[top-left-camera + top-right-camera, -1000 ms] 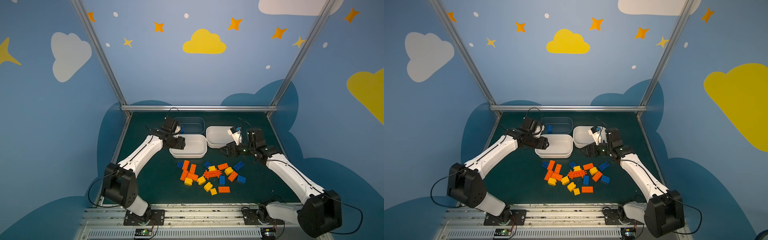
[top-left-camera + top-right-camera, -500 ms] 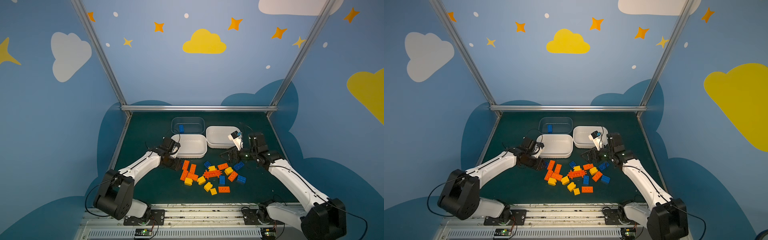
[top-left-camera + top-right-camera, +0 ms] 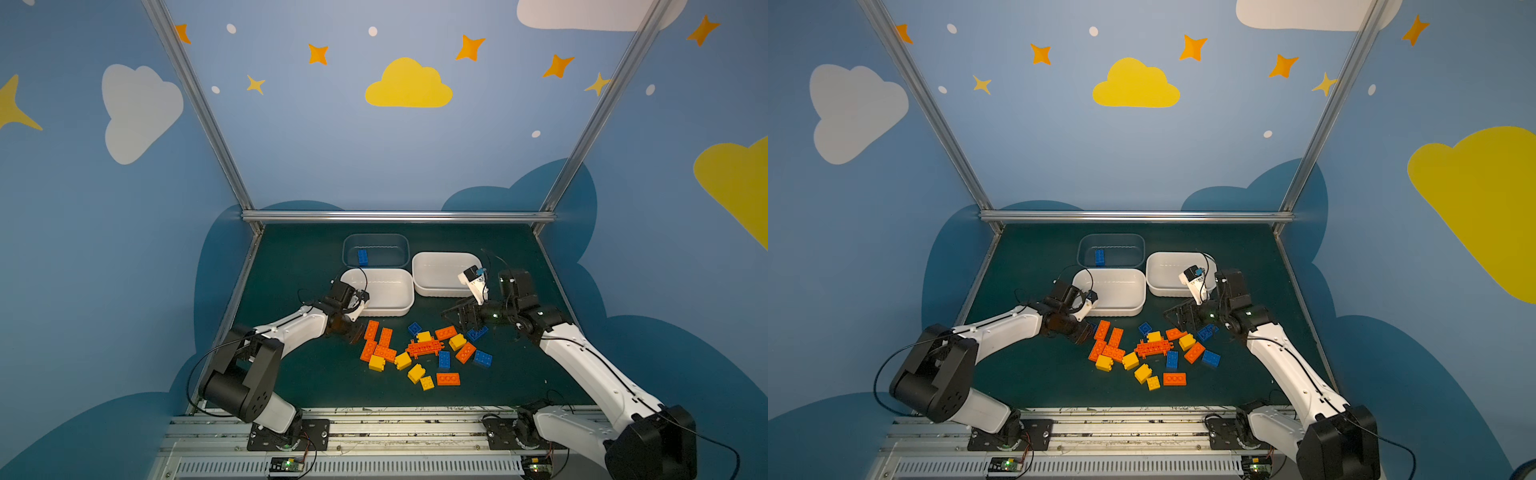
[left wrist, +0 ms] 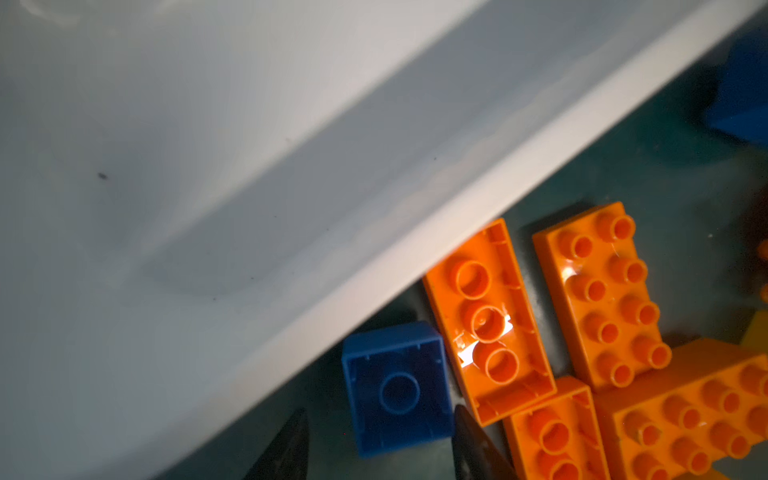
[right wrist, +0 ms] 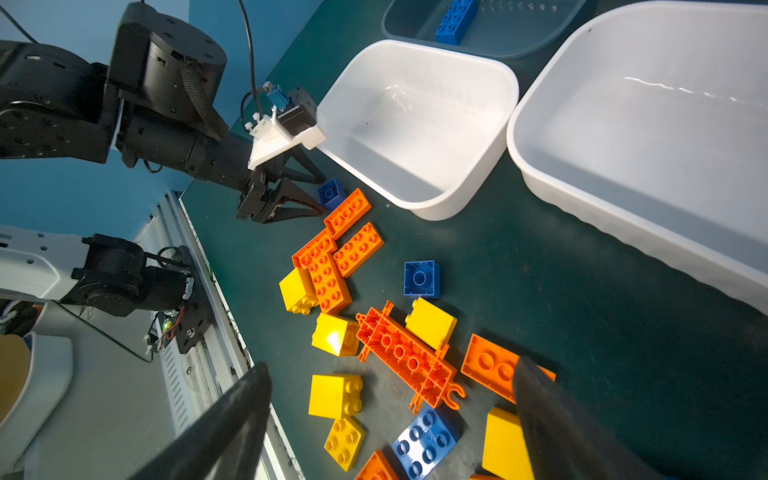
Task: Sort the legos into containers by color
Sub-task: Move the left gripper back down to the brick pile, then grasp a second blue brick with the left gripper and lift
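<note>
Left hand (image 4: pixel 379 411) straddles a blue brick (image 4: pixel 397 386); whether it grips, I cannot tell. Right hand (image 5: pixel 392 363) hangs wide open, empty

Two white tubs (image 3: pixel 386 309) (image 3: pixel 436 293) and one clear tub (image 3: pixel 388 254) make three. The legos (image 3: pixel 384 353) come to twenty: six blue bricks (image 3: pixel 482 358), six yellow bricks (image 3: pixel 377 363), seven orange bricks (image 3: pixel 448 379) and one orange lattice piece (image 3: pixel 424 347). Nineteen lie on the mat (image 3: pixel 332 395); one of the blue bricks lies in the clear tub.
</note>
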`<state>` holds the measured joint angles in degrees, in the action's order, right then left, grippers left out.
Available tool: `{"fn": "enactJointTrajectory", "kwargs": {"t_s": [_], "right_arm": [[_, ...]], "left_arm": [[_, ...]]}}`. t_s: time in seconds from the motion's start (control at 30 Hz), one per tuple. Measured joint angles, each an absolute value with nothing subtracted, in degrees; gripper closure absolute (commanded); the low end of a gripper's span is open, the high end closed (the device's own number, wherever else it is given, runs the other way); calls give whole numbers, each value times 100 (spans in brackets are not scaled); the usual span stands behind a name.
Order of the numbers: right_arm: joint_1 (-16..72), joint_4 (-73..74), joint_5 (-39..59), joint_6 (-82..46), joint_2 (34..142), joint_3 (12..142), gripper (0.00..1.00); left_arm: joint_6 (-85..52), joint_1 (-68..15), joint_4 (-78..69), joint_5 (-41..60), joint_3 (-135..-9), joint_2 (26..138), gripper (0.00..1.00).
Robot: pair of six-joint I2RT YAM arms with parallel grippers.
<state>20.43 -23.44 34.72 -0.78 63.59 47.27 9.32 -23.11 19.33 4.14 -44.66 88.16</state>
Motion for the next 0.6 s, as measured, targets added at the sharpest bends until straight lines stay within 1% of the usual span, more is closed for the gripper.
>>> {"fn": "enactJointTrajectory", "kwargs": {"t_s": [0.23, 0.3, 0.47, 0.57, 0.6], "right_arm": [[2032, -2346, 3417, -78, 6353, 4654, 10], [2032, -2344, 3374, -78, 6320, 4626, 10], [2027, -2340, 3321, -80, 6261, 4569, 10], [2014, -2335, 3301, -82, 6261, 4563, 10], [2008, -2335, 3299, -82, 6261, 4563, 10]], "left_arm": [[1013, -2392, 1708, 274, -4477, 9035, 46], [1020, -2418, 1682, 235, -4477, 9039, 48], [1096, -2456, 1627, 187, -4477, 9054, 59], [1135, -2469, 1601, 180, -4477, 9065, 73], [1153, -2477, 1586, 178, -4477, 9065, 76]]}}
